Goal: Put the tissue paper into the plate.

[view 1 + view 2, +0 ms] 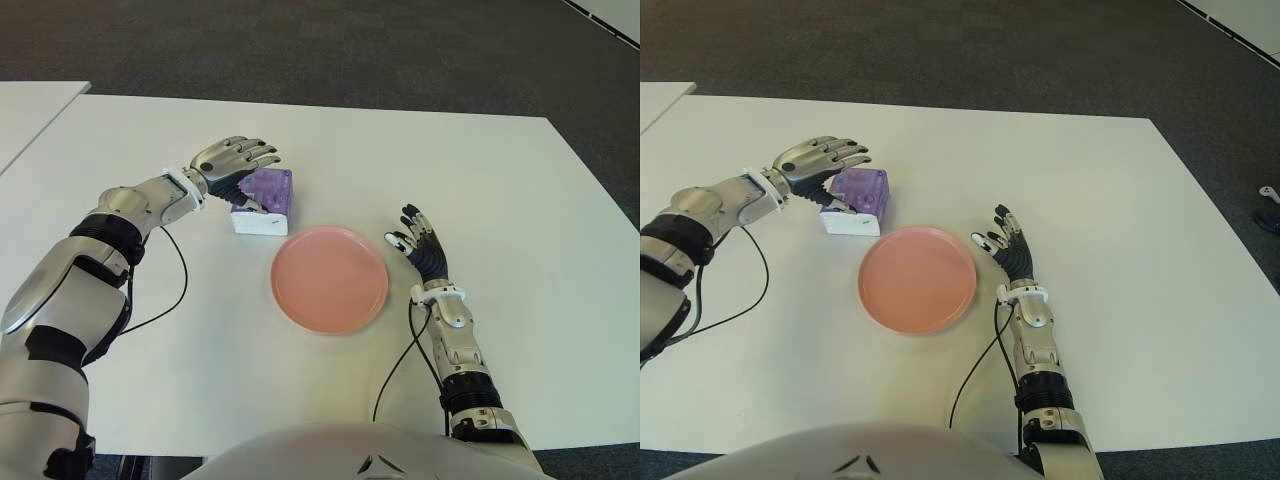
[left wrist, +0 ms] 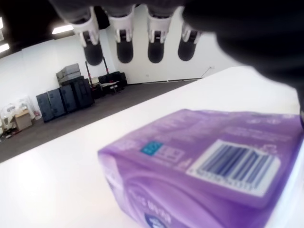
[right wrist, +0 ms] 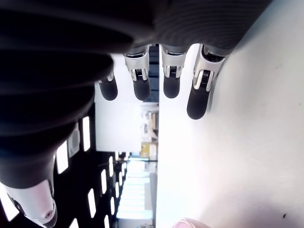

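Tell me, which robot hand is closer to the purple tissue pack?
Left. The left hand hovers open right over the tissue pack; the right hand is to the right of the pink plate.

Tissue pack (image 1: 266,196): glossy purple plastic wrap, white end. Plate (image 1: 330,278): smooth pink, matt-looking plastic. Counter (image 1: 480,190): smooth matt white. Left robot hand (image 1: 236,160): shiny metal fingers, black rubbery pads. Floor (image 1: 300,50): dark rough carpet.

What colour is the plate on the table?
Pink plate; it shows best in the left eye view.
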{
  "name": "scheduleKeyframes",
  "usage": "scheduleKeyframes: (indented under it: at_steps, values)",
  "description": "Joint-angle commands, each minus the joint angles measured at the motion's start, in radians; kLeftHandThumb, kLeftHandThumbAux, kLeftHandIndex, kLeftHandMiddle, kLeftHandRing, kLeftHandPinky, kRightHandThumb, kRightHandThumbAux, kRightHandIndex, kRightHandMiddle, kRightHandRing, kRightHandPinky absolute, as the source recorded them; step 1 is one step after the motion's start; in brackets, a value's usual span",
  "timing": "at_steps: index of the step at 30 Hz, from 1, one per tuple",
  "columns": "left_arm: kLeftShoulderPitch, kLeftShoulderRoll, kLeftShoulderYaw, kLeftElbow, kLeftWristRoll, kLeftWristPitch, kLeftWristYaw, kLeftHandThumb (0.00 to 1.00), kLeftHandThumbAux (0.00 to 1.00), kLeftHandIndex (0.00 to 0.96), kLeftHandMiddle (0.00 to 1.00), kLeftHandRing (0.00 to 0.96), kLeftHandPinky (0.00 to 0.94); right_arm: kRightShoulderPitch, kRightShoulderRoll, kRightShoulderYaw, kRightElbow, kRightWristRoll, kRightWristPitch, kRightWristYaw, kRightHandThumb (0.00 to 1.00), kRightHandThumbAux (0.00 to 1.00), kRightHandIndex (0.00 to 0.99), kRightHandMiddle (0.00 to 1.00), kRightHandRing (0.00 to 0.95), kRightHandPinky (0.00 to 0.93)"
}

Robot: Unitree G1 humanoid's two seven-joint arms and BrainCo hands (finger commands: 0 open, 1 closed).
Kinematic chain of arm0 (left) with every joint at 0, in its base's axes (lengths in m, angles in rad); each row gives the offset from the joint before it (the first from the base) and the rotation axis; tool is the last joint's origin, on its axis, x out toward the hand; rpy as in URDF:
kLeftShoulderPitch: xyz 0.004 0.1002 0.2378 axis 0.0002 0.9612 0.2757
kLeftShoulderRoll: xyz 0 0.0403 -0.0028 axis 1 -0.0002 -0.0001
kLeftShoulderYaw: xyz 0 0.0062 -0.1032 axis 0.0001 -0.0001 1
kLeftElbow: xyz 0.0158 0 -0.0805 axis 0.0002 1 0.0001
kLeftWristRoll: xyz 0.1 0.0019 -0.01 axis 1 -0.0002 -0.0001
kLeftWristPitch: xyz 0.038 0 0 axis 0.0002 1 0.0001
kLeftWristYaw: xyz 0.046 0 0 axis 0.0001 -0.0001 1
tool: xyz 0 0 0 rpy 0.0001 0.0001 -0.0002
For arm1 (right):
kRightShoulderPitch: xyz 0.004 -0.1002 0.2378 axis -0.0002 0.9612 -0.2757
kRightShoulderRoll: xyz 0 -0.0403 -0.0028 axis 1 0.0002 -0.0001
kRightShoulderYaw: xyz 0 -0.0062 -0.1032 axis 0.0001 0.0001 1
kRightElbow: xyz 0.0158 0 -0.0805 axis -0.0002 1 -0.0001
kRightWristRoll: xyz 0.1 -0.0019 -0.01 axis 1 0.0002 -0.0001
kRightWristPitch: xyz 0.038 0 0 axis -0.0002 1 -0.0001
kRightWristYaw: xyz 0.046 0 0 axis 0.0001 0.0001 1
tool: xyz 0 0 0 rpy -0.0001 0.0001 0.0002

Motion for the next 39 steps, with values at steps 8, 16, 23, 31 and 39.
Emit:
scheduleKeyframes:
  at_steps: [8, 16, 23, 31, 39]
  values:
    - [-0.003, -0.016, -0.010, 0.054, -0.043, -0.062, -0.104, 0.103, 0.274, 0.000, 0.000, 0.000, 0.000, 0.056, 0.005, 0.006, 0.068, 0.007, 0.048, 0.021, 0.000, 0.705, 0.000, 0.000, 0.000, 0.000]
    - [0.001, -0.006, -0.026, 0.046, -0.023, -0.053, -0.121, 0.094, 0.266, 0.000, 0.000, 0.000, 0.000, 0.055, 0.007, 0.006, 0.068, 0.004, 0.049, 0.017, 0.000, 0.717, 0.000, 0.000, 0.000, 0.000]
    - [0.005, -0.016, -0.046, 0.067, -0.011, -0.036, -0.119, 0.091, 0.265, 0.000, 0.000, 0.000, 0.000, 0.051, 0.009, 0.008, 0.075, -0.001, 0.052, 0.013, 0.000, 0.716, 0.000, 0.000, 0.000, 0.000]
    - [0.004, -0.028, -0.062, 0.088, -0.018, -0.033, -0.120, 0.095, 0.267, 0.000, 0.000, 0.000, 0.000, 0.052, 0.005, 0.008, 0.076, 0.001, 0.049, 0.020, 0.000, 0.701, 0.000, 0.000, 0.000, 0.000]
    - [0.005, -0.035, -0.080, 0.095, -0.007, -0.032, -0.121, 0.097, 0.271, 0.000, 0.000, 0.000, 0.000, 0.053, 0.006, 0.005, 0.081, 0.009, 0.042, 0.029, 0.000, 0.704, 0.000, 0.000, 0.000, 0.000]
